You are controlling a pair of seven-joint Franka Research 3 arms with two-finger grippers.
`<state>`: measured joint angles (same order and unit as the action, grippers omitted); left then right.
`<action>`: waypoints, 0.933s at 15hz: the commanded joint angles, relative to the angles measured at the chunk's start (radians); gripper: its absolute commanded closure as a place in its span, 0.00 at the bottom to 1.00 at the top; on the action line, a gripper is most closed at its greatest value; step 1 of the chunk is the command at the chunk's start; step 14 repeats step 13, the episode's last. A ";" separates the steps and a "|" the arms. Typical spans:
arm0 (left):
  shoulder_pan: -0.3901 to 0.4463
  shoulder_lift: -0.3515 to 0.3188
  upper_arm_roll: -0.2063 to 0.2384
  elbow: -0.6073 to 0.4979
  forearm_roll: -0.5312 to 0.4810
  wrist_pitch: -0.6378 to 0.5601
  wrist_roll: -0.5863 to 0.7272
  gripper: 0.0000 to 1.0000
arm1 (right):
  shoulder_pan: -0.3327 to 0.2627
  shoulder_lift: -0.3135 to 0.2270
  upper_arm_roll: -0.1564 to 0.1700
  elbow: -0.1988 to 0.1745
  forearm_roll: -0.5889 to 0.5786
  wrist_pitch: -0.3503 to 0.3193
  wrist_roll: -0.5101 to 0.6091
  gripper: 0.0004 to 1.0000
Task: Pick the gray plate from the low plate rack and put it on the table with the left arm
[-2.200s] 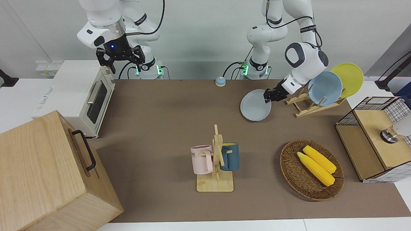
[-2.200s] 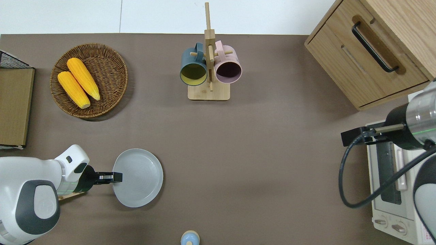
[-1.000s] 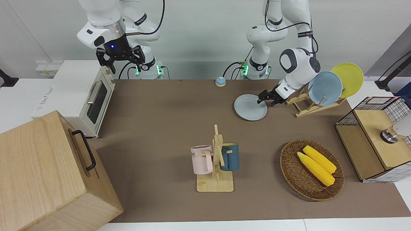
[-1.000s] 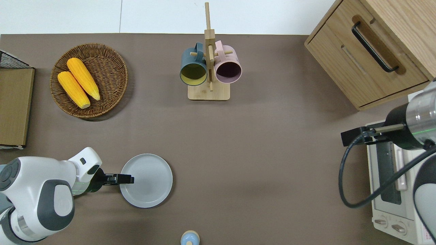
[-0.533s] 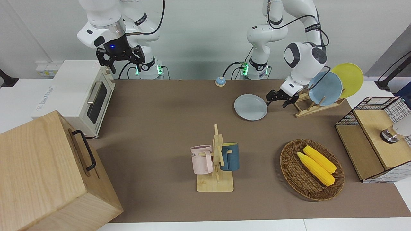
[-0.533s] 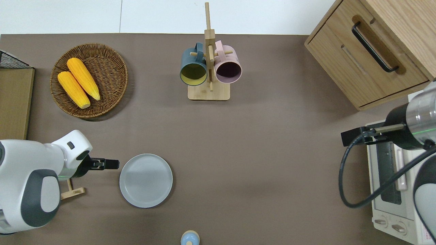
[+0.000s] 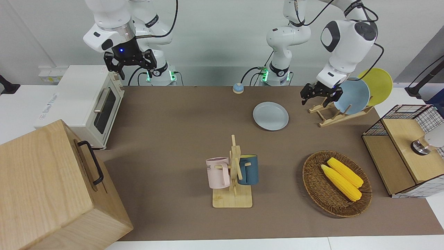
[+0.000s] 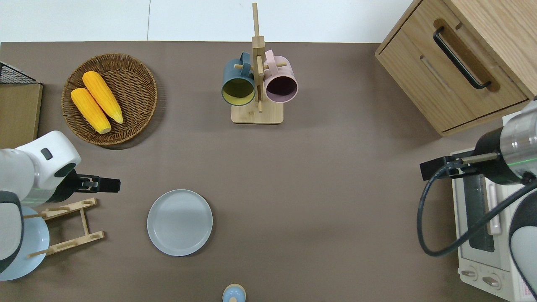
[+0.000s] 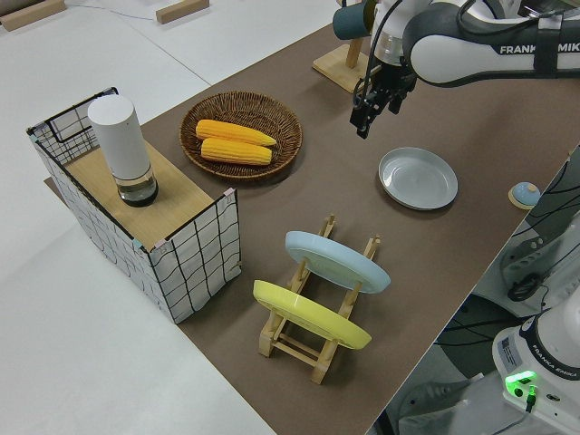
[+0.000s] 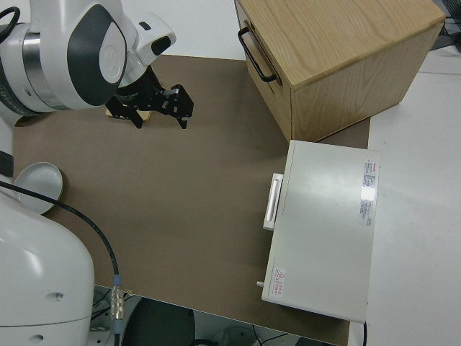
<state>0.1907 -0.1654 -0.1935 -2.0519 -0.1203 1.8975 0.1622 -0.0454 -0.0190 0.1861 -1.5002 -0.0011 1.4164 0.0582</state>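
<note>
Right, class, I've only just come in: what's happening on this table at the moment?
The gray plate lies flat on the table, out of the low plate rack, which holds a light blue plate and a yellow plate. The left gripper, open and empty, hangs over bare table beside the rack. The right arm is parked.

We see a pale gray plate [image 8: 179, 222] on the matte brown table [image 8: 319, 201], a light blue plate [image 7: 353, 96] and yellow plate [image 7: 378, 85] in the light-wood low plate rack [image 7: 327, 115], and yellow corn cobs [image 7: 341, 177] in a dark brown wicker basket [image 7: 317, 194].
</note>
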 commanded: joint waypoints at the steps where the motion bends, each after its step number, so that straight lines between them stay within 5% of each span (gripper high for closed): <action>1: 0.004 0.009 0.005 0.094 0.051 -0.113 -0.019 0.00 | -0.010 -0.002 0.006 0.006 0.010 -0.014 0.000 0.01; 14: -0.005 0.009 0.008 0.116 0.128 -0.152 0.040 0.00 | -0.010 -0.002 0.006 0.006 0.010 -0.014 -0.001 0.01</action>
